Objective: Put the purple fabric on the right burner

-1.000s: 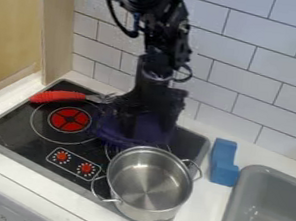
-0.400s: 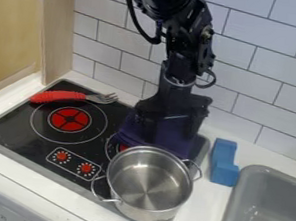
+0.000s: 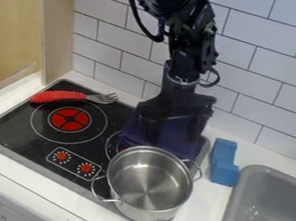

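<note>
Cannot tell whether the fingers of the black gripper (image 3: 172,137) are releasing or grasping the fabric. The gripper is pointing down over the back right of the stove (image 3: 18,122), its dark parts merging with the cloth. The purple fabric (image 3: 172,133) is lying around and behind the gripper's lower end, covering part of the right burner (image 3: 112,141); an arc of the burner's ring is showing at the cloth's left. The steel pot (image 3: 149,183) is standing upright just in front of the fabric; contact between them: unclear. To the left, the red-handled fork (image 3: 58,96) is lying behind the left burner (image 3: 69,119), tines toward the fabric. To the right, the blue block (image 3: 224,164) is resting on the white counter (image 3: 201,209), between stove and grey sink (image 3: 235,203). The arm is hanging in from the top edge, in front of the tiled wall (image 3: 269,71).
</note>
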Robot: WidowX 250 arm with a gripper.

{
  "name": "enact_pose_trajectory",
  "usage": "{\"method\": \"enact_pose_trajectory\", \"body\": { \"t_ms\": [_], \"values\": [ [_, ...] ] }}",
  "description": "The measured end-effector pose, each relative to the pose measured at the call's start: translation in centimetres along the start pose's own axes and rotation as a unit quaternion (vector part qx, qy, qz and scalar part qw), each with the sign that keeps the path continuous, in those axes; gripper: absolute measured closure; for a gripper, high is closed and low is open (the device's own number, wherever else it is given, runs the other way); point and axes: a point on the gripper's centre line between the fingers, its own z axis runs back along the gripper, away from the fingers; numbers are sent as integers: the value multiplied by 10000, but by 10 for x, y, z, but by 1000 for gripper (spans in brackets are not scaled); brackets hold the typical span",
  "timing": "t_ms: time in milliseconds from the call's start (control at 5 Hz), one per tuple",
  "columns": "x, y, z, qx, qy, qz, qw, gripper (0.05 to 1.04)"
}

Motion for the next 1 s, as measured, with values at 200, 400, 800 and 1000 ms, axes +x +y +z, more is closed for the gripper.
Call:
{"method": "enact_pose_trajectory", "body": {
  "t_ms": [200, 400, 800, 1000],
  "values": [
    [8, -5, 20, -225, -185, 60, 9996, 85],
    [17, -6, 47, -473, -487, 114, 9976, 85],
    [24, 6, 95, -1094, -1001, 59, 9889, 85],
    [26, 7, 97, -1118, -1042, 36, 9883, 85]
  ]
}}
